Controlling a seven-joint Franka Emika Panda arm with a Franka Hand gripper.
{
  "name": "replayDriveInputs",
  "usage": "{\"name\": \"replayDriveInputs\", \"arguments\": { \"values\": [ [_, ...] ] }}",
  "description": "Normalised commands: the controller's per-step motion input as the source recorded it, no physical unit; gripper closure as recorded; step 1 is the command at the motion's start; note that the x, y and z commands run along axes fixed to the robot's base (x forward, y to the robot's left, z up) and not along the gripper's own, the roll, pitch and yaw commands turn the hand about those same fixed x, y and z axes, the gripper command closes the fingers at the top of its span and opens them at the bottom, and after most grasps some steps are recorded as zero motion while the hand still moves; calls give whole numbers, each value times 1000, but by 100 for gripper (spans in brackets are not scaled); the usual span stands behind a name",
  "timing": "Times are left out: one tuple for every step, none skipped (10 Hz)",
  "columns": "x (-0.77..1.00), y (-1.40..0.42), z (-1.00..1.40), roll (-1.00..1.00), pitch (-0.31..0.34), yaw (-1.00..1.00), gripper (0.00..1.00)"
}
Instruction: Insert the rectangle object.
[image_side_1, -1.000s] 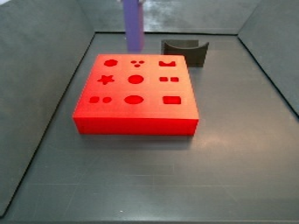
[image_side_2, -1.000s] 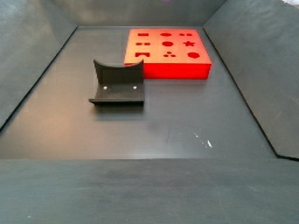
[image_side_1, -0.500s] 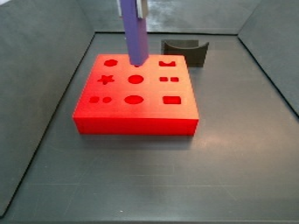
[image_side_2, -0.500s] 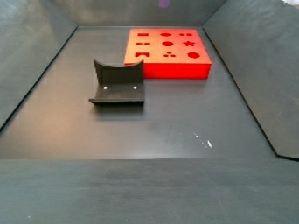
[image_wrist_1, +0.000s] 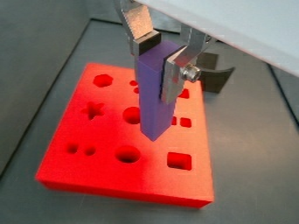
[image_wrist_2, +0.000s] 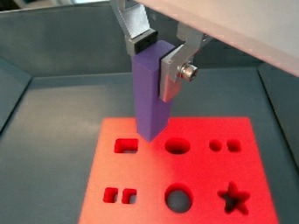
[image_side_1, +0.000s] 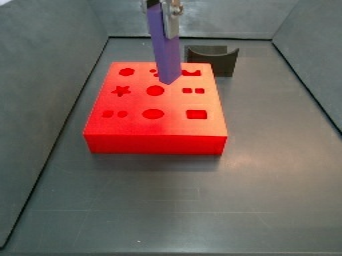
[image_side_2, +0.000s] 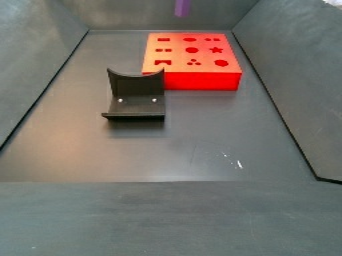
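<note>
End effector (image_wrist_1: 162, 59) clamped on the top of the rectangle object (image_wrist_1: 155, 96), above the red block (image_wrist_1: 111, 171) | bar hangs upright, lower end clear of the block's top near the middle holes | risk: tip offset from the rectangular hole (image_wrist_1: 179, 160) catches its rim, tilting or slipping the bar between the pads | fixture (image_side_1: 214, 57) well apart

End effector (image_wrist_1: 162, 54) pts straight down, jaws vertical. Silver fingers (image_wrist_2: 174, 68) w/ dark pads clamped on opposite faces of rectangle object (image_wrist_1: 156, 92), which hangs below fingertips. Wrist out of frame.
</note>
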Motion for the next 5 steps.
{"name": "replayDriveInputs", "arguments": {
  "values": [
    [-29, 0, 20, 284, 479, -431, 100],
    [-103, 0, 57, 267, 500, -454, 100],
    [-86, 0, 83, 224, 500, -437, 100],
    [0, -9, 0, 93, 500, -474, 100],
    [91, -100, 0, -24, 346, -583, 100]
  ]
}}
